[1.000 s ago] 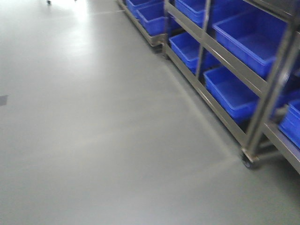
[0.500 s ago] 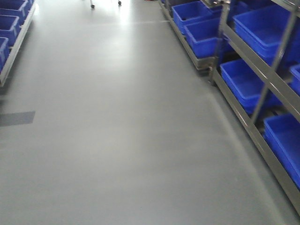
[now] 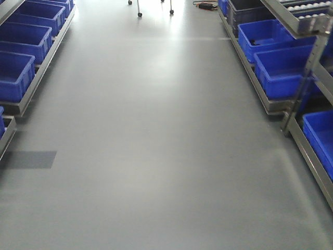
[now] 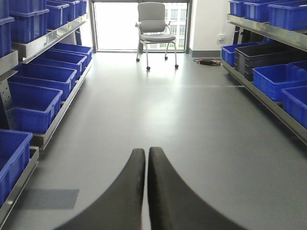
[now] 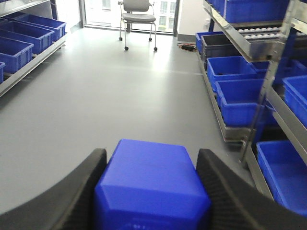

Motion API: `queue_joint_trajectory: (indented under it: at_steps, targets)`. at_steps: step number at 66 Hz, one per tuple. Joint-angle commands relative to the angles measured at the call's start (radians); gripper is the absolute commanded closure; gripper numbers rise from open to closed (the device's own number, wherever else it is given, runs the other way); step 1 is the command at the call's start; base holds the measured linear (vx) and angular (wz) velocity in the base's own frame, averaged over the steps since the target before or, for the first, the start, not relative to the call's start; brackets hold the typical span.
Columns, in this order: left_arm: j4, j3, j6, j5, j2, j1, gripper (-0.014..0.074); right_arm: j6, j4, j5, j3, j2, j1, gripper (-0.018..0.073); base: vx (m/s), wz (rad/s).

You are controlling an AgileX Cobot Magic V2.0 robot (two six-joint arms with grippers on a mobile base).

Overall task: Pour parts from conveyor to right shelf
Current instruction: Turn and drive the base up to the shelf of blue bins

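— Where is the blue block [image 5: 151, 191]?

— Low in the middle of the right wrist view. It sits wedged between the two dark fingers [image 5: 81, 187] of the right hand [image 5: 151, 160], which clamps it from both sides. Its flat top faces the camera.

— And the left hand [image 4: 146, 153]?

— Bottom centre of the left wrist view. Its two fingers are pressed together tip to tip with nothing between them, and grey floor [image 4: 192, 124] lies beyond.

— The right shelf [image 5: 275, 67]?

— It runs along the right edge of the right wrist view. It's a steel rack with a rail of small white rollers [image 5: 261, 32] in the upper right. Blue bins [image 5: 235, 103] sit on the levels below, with one dark grey bin [image 5: 218, 45] further back. The block is well apart from it.

— Anything else?

— A second rack [image 4: 53, 33], also loaded with blue tubs, runs down the left edge of the left wrist view. An office chair [image 4: 154, 24] on casters stands at the top centre, in front of a bright window.
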Motion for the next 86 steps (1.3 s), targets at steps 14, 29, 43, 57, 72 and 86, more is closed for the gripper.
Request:
queue_joint_trajectory:
  at_steps: [14, 29, 43, 57, 72, 86]
  targets:
    - [-0.008, -0.019, -0.008, -0.072, -0.012, 0.003, 0.0603, -0.004, -0.007, -0.083, -0.027, 0.013, -0.005, 0.0561, 0.75, 0.04]
    - [-0.008, -0.019, -0.008, -0.072, -0.012, 0.003, 0.0603, -0.004, -0.006, -0.083, -0.027, 0.013, -0.005, 0.0561, 0.68, -0.13]
    - [-0.008, -0.019, -0.008, -0.072, -0.012, 0.003, 0.0603, -0.004, -0.006, -0.082, -0.027, 0.013, -0.006, 0.0561, 0.59, 0.02]
    - [-0.008, -0.019, -0.008, -0.072, -0.012, 0.003, 0.0603, -0.004, -0.006, -0.082, -0.027, 0.013, -0.006, 0.0561, 0.49, 0.5]
    - [-0.008, -0.019, -0.008, -0.072, -0.012, 0.003, 0.0603, -0.004, -0.007, -0.082, -0.027, 0.013, -0.006, 0.0561, 0.39, 0.96]
    - [-0.008, -0.019, -0.008, -0.072, -0.012, 0.003, 0.0603, -0.004, -0.007, -0.082, -0.027, 0.013, -0.004, 0.0561, 0.3, 1.12]
